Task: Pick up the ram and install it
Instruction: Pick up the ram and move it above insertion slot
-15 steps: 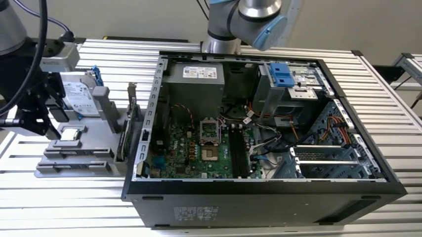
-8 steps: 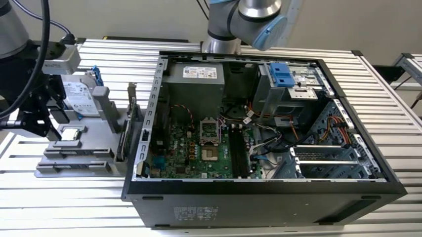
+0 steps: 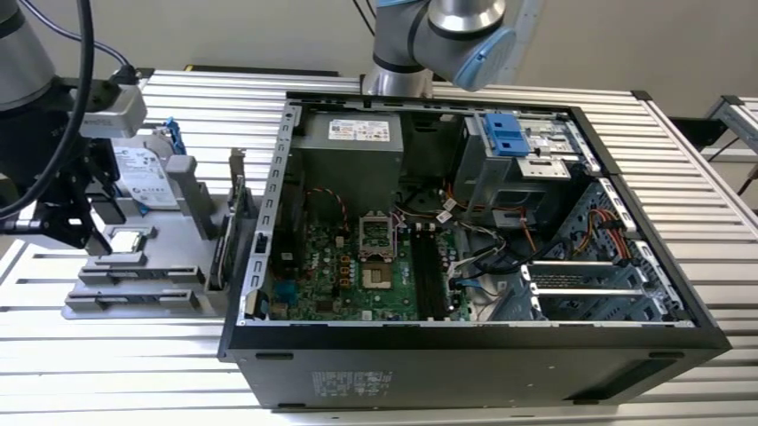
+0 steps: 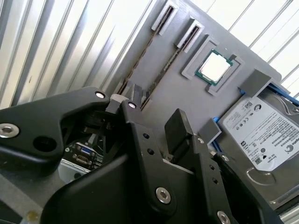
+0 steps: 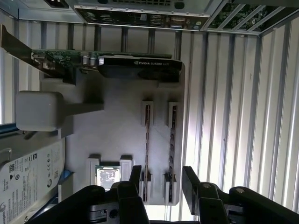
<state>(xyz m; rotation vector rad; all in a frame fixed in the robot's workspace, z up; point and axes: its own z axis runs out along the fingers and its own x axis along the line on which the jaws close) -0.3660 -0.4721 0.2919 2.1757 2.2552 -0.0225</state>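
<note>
Gripper [image 5: 162,183] (jaws apart) hovers over the ram [image 5: 172,142] in its holder [image 5: 117,135].

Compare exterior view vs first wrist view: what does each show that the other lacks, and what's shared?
Exterior view: the inside of the open black computer case, green motherboard, blue plastic drive bracket. First wrist view: open black gripper by two thin dark ram sticks standing edge-on in slots. Both: grey parts fixture, silver hard drive with white label, square metal-topped processor chip.

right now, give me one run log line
gripper: open, empty | position: above ram in grey holder | ram: not picked up
</note>
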